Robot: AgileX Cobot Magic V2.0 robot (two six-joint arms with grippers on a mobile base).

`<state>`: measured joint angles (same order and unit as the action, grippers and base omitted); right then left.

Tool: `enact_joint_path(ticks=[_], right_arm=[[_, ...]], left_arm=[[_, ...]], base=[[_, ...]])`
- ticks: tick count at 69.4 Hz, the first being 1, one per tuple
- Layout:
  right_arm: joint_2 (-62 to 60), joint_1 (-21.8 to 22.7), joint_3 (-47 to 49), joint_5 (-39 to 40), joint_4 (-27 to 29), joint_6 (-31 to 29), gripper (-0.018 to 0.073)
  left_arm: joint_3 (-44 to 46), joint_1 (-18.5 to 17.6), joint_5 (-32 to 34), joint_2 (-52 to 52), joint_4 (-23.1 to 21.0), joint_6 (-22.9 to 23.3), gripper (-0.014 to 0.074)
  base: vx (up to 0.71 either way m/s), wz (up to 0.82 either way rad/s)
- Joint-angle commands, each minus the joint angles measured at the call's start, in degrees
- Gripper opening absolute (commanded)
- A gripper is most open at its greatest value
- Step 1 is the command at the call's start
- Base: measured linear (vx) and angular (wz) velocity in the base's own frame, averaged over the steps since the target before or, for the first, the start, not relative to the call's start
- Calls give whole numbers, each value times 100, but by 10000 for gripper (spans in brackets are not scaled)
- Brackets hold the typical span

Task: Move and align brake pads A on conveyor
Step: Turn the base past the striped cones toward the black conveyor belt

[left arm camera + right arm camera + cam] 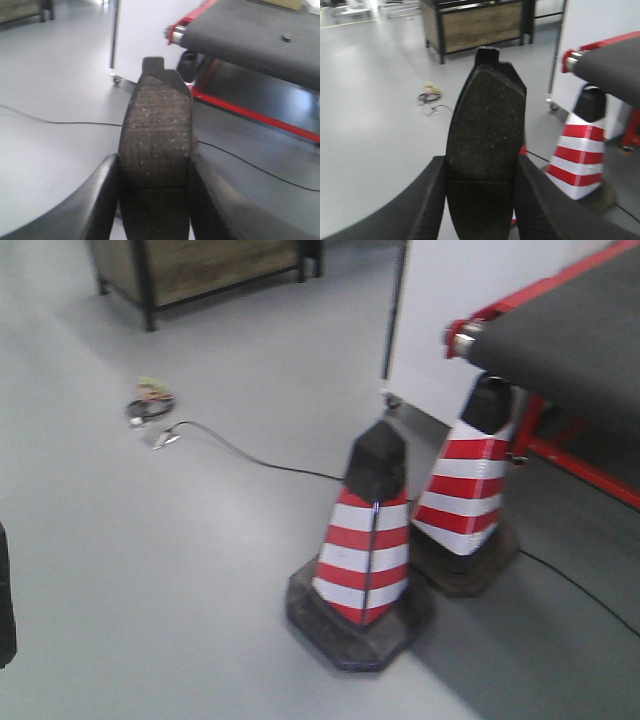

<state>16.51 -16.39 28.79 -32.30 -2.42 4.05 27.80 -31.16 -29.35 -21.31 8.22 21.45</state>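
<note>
My left claw (pixel 154 200) grips one pad (pixel 156 132), my right claw (pixel 481 200) grips another pad (pixel 486 145), both over floor (pixel 150 570), conveyor (pixel 250 37) well apart.

Two grey-brown curved brake pads show, one (pixel 156 135) in the left wrist view, one (pixel 487 145) in the right, plus two red-and-white striped traffic cones (pixel 365 540) (pixel 470 490) and one dark felt conveyor belt (pixel 570 325).
</note>
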Motion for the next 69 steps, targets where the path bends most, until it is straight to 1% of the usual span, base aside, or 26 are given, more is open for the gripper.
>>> enact_joint_path(ticks=[1,54,69], right_arm=[[66,16,170,563,-43,-43,-2],[66,16,170,563,-43,-43,-2],[66,16,170,563,-43,-43,-2]], left_arm=[[173,-34,516,-55,23,6,-6],[173,-34,516,-55,23,6,-6],[173,-34,516,-55,23,6,-6]], base=[[18,-73],[17,-77],[13,-65]])
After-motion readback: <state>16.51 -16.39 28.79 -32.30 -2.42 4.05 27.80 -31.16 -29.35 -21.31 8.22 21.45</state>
